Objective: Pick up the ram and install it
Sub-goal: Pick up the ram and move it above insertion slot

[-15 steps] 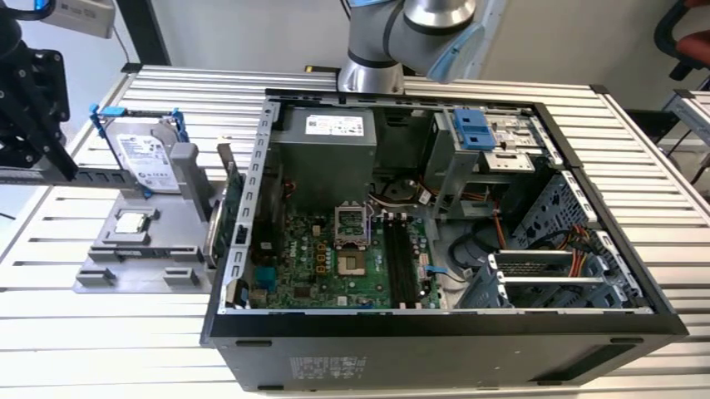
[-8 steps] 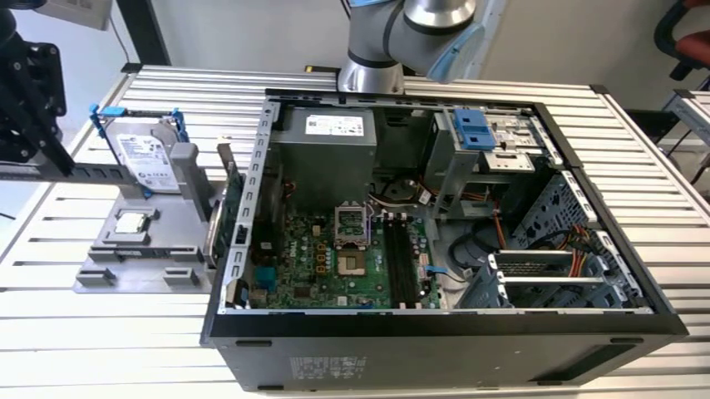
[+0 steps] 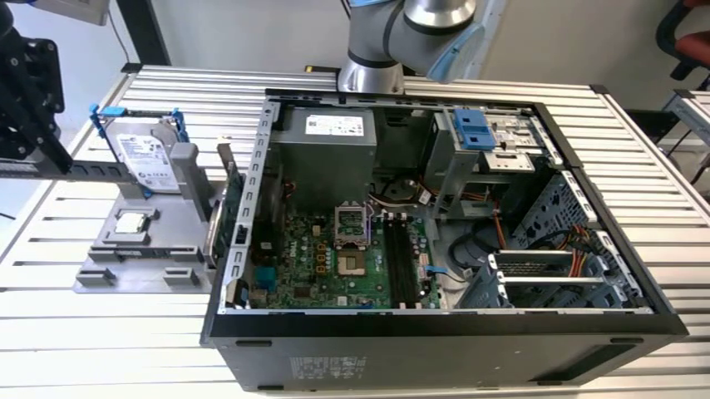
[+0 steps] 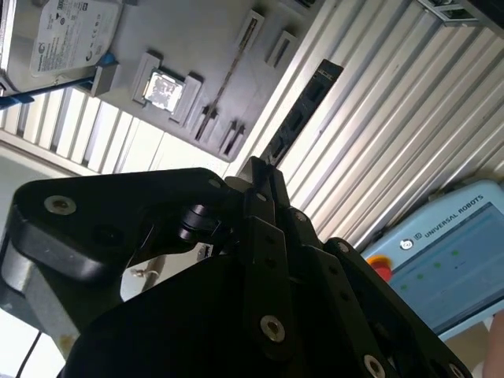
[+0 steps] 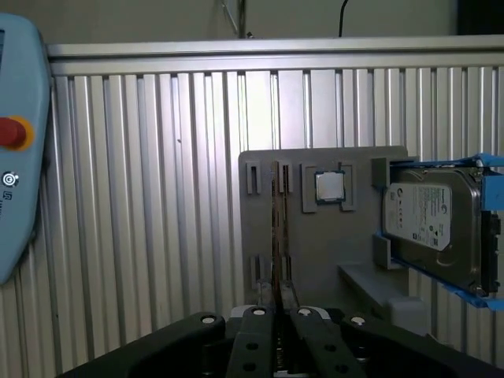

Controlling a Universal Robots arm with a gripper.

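Dark green ram [image 4: 298,116] juts out from the claw [image 4: 260,169] that pinches it.

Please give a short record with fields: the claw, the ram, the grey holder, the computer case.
claw: shut on the middle of the ram
ram: held over the slatted table, apart from the grey holder, not installed
grey holder: carries processor chip and hard drive
computer case: open, motherboard exposed
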